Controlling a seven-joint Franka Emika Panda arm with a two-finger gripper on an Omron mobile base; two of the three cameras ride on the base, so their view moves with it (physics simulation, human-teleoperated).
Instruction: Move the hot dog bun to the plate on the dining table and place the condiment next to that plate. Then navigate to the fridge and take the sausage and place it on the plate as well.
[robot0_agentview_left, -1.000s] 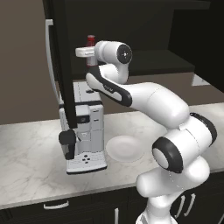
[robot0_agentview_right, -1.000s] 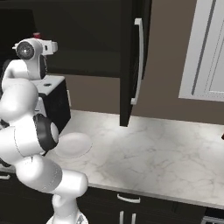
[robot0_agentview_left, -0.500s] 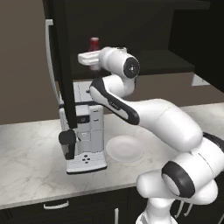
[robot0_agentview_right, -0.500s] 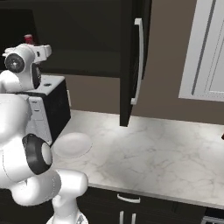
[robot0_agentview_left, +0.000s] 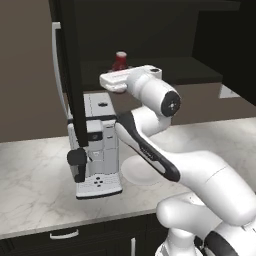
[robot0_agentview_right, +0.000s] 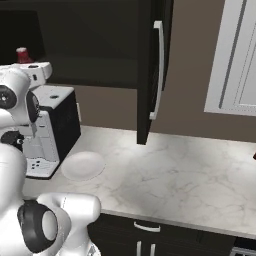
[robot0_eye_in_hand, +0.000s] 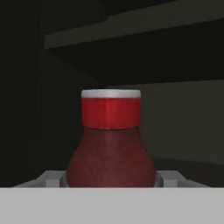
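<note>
Dark cabinet shelf (robot0_eye_in_hand: 131, 26), condiment (robot0_eye_in_hand: 111, 140) upright — cap up, between pincer (robot0_eye_in_hand: 111, 179) fingertips

Both base views look down from behind the gripper (robot0_eye_in_hand: 111, 178) at one counter (robot0_agentview_left: 35, 175), while the hand view faces the condiment (robot0_eye_in_hand: 111, 140) closely.

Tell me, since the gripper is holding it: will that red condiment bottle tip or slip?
The condiment bottle is held upright in the gripper, wide-bellied under a narrower cap, so it probably won't tip. Its rounded, smooth-looking sides may slip between the fingers flanking it. It looks rigid.
</note>
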